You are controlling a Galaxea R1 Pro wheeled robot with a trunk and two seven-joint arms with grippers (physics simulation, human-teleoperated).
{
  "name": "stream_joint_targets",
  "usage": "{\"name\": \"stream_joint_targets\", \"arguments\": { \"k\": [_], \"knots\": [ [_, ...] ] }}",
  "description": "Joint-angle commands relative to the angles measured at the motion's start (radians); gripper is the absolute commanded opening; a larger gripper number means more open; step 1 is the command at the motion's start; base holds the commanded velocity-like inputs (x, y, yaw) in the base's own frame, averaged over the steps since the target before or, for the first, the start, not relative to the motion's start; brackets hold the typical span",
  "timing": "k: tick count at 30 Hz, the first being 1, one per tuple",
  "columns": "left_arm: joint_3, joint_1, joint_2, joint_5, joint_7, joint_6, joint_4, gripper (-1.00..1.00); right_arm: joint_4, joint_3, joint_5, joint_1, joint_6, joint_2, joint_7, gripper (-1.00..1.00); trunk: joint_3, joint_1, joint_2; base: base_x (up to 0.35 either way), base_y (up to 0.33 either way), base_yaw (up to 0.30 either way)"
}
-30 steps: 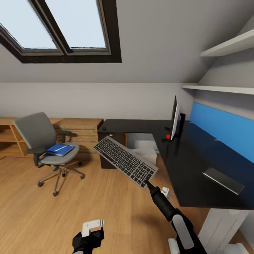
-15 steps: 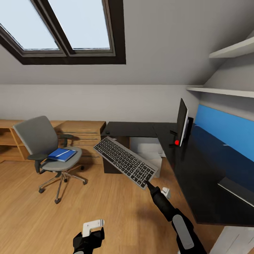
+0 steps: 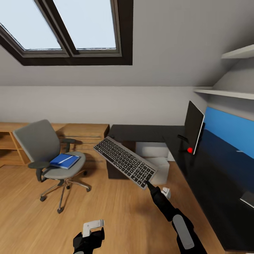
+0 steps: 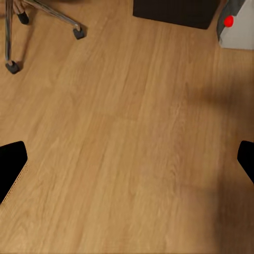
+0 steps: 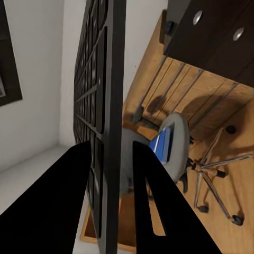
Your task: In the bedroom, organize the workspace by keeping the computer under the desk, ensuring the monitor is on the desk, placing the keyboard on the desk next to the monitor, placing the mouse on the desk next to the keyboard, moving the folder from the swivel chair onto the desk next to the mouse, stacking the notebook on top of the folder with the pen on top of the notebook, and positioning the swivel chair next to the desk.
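Keyboard (image 3: 125, 162) clamped in right hand (image 3: 147, 184) — above floor.

1. Your right arm (image 3: 176, 220) is black, slim toward the tip, with a light grey oval panel.
2. Your left arm (image 3: 88, 240) is black, topped by what looks like a white bracket.

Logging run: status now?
Right gripper shut on keyboard, held over floor. Left gripper open, empty. Folder on chair.
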Motion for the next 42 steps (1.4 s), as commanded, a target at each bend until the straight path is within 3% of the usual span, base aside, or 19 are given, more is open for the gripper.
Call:
{"name": "stream_joint_targets", "arguments": {
  "k": [1,15,24,42],
  "knots": [
    [-0.001,0.000,0.000,0.009,0.007,0.002,-0.001,1.00,0.000,-0.004,-0.010,-0.001,0.010,0.001,0.003,-1.00,0.002,-0.003,0.007,0.315,0.139,0.000],
    [-0.002,0.000,0.000,0.009,0.006,0.002,-0.002,1.00,0.000,-0.004,-0.009,-0.001,0.010,0.000,0.001,-1.00,0.046,-0.057,0.105,0.324,0.031,0.000],
    [-0.001,0.000,0.000,0.009,0.006,0.002,-0.003,1.00,0.000,-0.006,-0.009,-0.001,0.009,0.000,0.001,-1.00,0.046,-0.057,0.105,0.326,0.002,0.000],
    [0.000,0.000,0.002,0.009,0.006,0.000,-0.007,1.00,0.003,-0.007,-0.008,-0.001,-0.016,-0.003,-0.004,-1.00,0.046,-0.057,0.105,0.320,0.183,0.000]
  ]
}}
